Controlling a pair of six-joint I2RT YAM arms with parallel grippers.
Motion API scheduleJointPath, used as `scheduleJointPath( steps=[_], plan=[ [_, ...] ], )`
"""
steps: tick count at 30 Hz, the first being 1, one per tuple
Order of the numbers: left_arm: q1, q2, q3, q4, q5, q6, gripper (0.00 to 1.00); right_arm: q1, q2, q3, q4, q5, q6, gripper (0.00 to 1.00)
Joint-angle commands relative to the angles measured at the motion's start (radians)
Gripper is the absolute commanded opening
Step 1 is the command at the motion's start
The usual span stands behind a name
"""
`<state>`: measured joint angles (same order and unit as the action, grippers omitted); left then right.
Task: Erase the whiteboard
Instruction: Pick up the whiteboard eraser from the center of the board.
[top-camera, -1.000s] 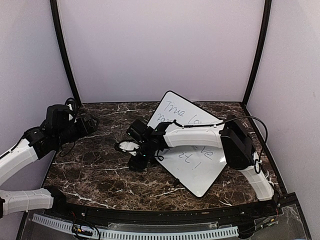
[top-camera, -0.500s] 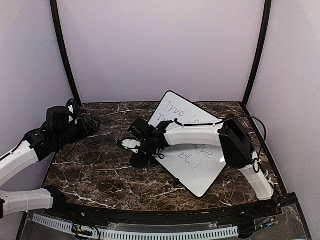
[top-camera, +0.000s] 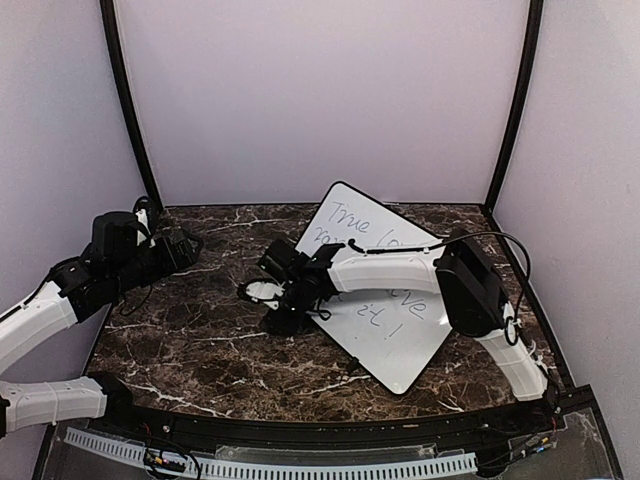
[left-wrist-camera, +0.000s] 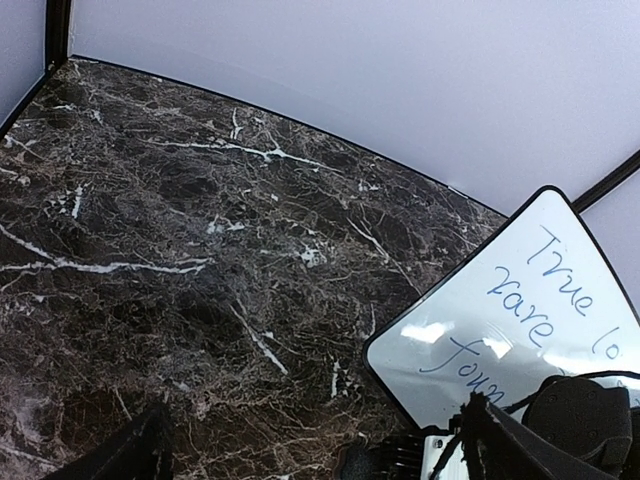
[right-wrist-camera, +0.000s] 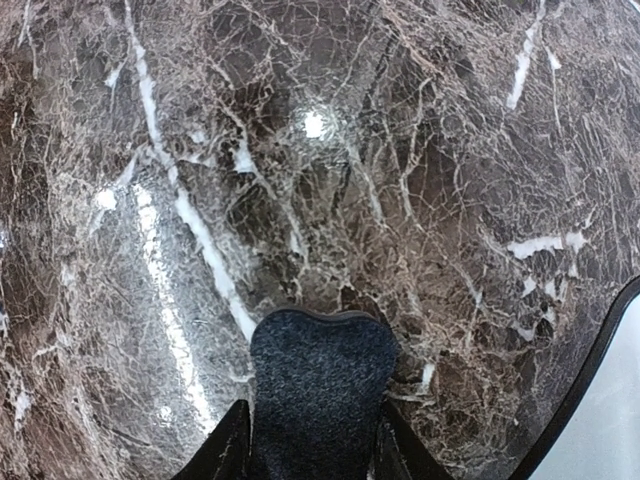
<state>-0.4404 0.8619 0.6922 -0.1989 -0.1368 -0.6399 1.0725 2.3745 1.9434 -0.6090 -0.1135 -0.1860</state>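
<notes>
The whiteboard (top-camera: 395, 345) lies cornerwise on the marble table, right of centre, with blue-grey handwriting on it. It also shows in the left wrist view as the whiteboard (left-wrist-camera: 510, 300) and as a rim corner (right-wrist-camera: 612, 425) in the right wrist view. My right gripper (top-camera: 287, 318) is down on the table just left of the board, shut on a dark felt-faced eraser (right-wrist-camera: 320, 375); both fingers press its sides. The eraser (top-camera: 283, 322) rests on the marble, off the board. My left gripper (top-camera: 180, 248) hovers at the far left, open and holding nothing (left-wrist-camera: 330, 465).
The dark marble table (top-camera: 190, 340) is enclosed by pale walls and black corner posts (top-camera: 128, 110). The right arm (top-camera: 390, 270) stretches across the upper part of the board and hides some of the writing.
My right gripper has closed in on the eraser and shifted slightly right, toward the board's edge. The left arm has hardly moved.
</notes>
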Motion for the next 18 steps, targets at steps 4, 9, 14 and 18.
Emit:
scheduleJointPath(
  steps=[4,9,14,18],
  plan=[
    [0.006,-0.013,0.009,0.02,0.011,0.011,0.99,-0.004,0.037,0.004,-0.012,0.009,-0.008,0.39],
    [0.006,-0.02,0.004,0.023,0.016,0.011,0.99,-0.004,0.026,0.007,-0.011,0.006,-0.009,0.21],
    [0.006,-0.043,-0.009,0.06,0.062,0.047,0.99,-0.005,-0.07,-0.017,0.014,-0.044,-0.007,0.17],
    [0.006,-0.09,-0.023,0.138,0.168,0.118,0.99,-0.005,-0.199,-0.076,0.054,-0.08,0.0,0.17]
  ],
)
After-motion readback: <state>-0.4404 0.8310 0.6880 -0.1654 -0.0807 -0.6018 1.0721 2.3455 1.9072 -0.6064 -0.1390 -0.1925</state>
